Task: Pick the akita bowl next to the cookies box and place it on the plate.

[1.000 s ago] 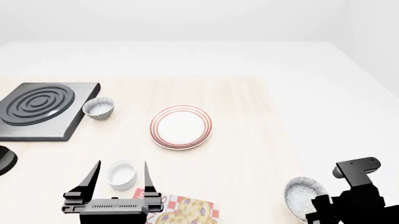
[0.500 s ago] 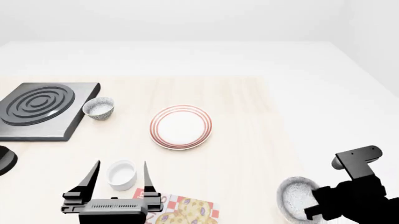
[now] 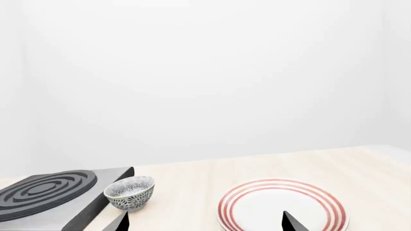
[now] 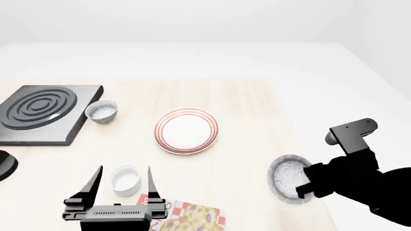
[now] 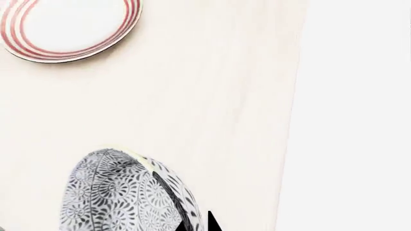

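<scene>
My right gripper (image 4: 303,185) is shut on the rim of the akita bowl (image 4: 286,178), which hangs tilted above the table's right part, its speckled inside turned to the head camera. The right wrist view shows the bowl's patterned outside (image 5: 119,192) against one dark fingertip (image 5: 212,222). The ringed plate (image 4: 186,131) lies mid-table, far-left of the bowl, and shows as the plate (image 5: 64,24) from the right wrist. The cookies box (image 4: 191,216) lies at the near edge. My left gripper (image 4: 123,185) stands open near the front left, nothing held; the plate (image 3: 282,209) lies ahead of it.
A twin speckled bowl (image 4: 102,111) sits beside the black stove plate (image 4: 42,111) at the far left. A plain white cup (image 4: 125,179) shows between my left fingers in the head view. The table's right edge (image 5: 292,120) runs close to the held bowl.
The right gripper has lifted the akita bowl off the table and carried it leftward and away from the near edge, tilting it. The left arm has not moved.
</scene>
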### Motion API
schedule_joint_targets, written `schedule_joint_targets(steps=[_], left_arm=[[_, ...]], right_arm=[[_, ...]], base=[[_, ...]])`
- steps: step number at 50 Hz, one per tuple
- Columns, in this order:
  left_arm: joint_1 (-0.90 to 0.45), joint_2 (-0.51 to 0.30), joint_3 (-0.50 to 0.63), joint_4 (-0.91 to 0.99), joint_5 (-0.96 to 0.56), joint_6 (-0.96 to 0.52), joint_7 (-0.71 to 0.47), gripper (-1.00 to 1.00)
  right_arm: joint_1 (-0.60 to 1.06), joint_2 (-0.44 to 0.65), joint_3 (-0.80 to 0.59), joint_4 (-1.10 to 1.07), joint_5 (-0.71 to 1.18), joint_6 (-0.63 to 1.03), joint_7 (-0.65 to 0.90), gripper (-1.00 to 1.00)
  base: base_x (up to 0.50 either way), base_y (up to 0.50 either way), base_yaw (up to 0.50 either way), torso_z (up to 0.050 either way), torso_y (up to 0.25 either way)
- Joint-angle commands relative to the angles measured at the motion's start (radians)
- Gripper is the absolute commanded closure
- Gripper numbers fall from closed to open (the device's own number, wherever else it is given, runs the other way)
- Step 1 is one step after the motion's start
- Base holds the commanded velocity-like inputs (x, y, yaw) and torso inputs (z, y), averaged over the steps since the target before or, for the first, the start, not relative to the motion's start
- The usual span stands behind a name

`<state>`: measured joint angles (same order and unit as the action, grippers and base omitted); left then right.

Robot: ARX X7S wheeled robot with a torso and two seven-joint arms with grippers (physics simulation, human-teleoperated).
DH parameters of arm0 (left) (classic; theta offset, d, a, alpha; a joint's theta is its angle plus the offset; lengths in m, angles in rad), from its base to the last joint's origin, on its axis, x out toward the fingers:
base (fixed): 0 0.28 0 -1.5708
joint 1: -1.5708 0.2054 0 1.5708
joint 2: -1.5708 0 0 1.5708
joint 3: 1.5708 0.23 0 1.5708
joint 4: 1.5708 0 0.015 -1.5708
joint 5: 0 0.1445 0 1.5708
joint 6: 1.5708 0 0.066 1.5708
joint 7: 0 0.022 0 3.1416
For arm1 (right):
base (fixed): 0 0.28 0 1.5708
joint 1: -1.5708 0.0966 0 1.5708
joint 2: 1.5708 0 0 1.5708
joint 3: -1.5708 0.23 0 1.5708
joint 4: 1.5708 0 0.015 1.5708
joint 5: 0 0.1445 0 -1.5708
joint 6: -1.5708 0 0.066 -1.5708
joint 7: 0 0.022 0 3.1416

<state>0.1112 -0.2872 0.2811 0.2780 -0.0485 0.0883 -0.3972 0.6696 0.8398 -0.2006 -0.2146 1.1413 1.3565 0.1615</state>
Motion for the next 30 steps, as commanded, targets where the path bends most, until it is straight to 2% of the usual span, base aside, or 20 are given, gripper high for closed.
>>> schedule_joint_targets(steps=[1, 12, 15, 30], left_arm=[[-0.001, -0.003, 0.003, 0.002, -0.005, -0.001, -0.003, -1.0], [-0.007, -0.005, 0.011, -0.006, -0.009, 0.003, -0.001, -1.0], [-0.005, -0.006, 0.013, -0.004, -0.01, 0.005, -0.001, -1.0], [-0.004, -0.012, 0.015, 0.001, -0.019, 0.004, -0.004, -1.0]], right_arm=[[0.222, -0.102, -0.065, 0.065, -0.022, 0.032, 0.014, 1.0], [0.391, -0.245, -0.232, 0.268, -0.19, -0.084, -0.065, 1.0], [0.442, -0.304, -0.291, 0.383, -0.266, -0.152, -0.099, 1.0], [0.632, -0.504, -0.393, 0.748, -0.412, -0.328, -0.195, 1.0]], base=[[0.0, 0.0, 0.0, 0.0, 0.0], [0.0, 0.0, 0.0, 0.0, 0.0], [0.0, 0.0, 0.0, 0.0, 0.0], [0.0, 0.0, 0.0, 0.0, 0.0]])
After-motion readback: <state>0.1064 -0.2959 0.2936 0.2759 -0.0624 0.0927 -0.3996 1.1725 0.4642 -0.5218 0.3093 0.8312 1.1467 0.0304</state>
